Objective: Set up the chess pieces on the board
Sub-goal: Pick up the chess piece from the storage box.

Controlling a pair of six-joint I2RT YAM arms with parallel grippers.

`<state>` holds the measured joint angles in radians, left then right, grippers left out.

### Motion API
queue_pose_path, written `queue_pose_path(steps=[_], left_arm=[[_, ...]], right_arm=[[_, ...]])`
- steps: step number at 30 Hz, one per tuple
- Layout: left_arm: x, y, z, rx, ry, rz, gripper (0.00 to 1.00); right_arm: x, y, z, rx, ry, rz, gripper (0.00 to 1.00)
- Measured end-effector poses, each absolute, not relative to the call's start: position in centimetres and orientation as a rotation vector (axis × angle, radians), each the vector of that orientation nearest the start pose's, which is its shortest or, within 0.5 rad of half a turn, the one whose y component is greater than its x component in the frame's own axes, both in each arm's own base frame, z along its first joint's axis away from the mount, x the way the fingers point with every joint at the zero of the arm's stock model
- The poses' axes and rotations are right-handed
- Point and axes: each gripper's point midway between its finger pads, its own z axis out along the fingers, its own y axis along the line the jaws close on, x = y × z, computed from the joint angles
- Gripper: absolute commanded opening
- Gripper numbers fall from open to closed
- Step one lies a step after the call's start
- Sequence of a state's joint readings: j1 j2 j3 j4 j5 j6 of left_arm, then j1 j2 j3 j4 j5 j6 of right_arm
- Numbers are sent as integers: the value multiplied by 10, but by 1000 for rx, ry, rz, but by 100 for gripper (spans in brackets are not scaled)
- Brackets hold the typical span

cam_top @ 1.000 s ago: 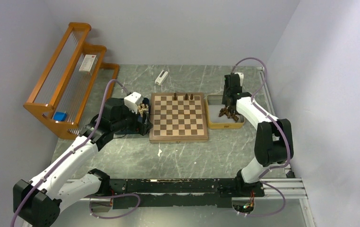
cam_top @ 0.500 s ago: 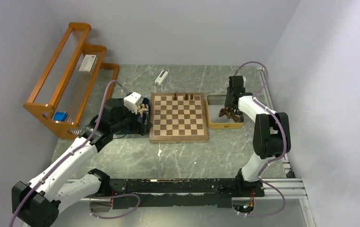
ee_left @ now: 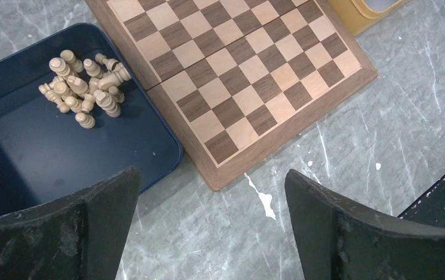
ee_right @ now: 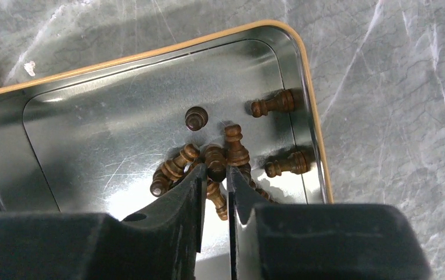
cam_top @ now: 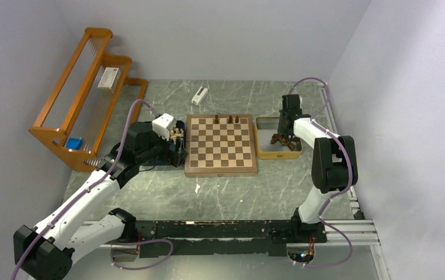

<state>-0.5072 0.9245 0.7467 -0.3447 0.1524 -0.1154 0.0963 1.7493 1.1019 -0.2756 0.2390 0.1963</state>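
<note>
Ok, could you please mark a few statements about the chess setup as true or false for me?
1. Three dark chess pieces stand on the far row of the chessboard. True.
2. The cream chess pieces are piled on the chessboard. False: they lie in a heap in the dark blue tray beside it.
3. The left gripper is open and holds nothing. True.
4. The right gripper hovers over the chessboard. False: it is down in the yellow tray, its fingers closed on either side of a dark pawn in the pile.
</note>
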Motion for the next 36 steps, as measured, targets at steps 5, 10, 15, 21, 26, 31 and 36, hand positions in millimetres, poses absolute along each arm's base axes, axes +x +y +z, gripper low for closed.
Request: queue_pose_path(steps=[5,10,15,21,26,31,36], left_arm=[[253,-175,182,501,2067,-524,98],[253,-174,183,499,2065,-520,98],[254,-172,183,497,2064,-509,98],[255,-170,183,490,2062,-495,98],[255,-169,183,485,2061,-485,98],[255,-168,186,481,2054,-481,98],[255,-167,185,485,2056,-475,98]], right_arm=[[415,6,53,223,2458,-174,14],[414,4,53,228,2463,-193,10],[413,1,62,234,2468,-212,9],[419,1,97,244,2413,-204,8],[420,3,125,247,2357,-183,7],[420,12,142,226,2338,-149,6],[420,43,152,157,2344,-79,6]])
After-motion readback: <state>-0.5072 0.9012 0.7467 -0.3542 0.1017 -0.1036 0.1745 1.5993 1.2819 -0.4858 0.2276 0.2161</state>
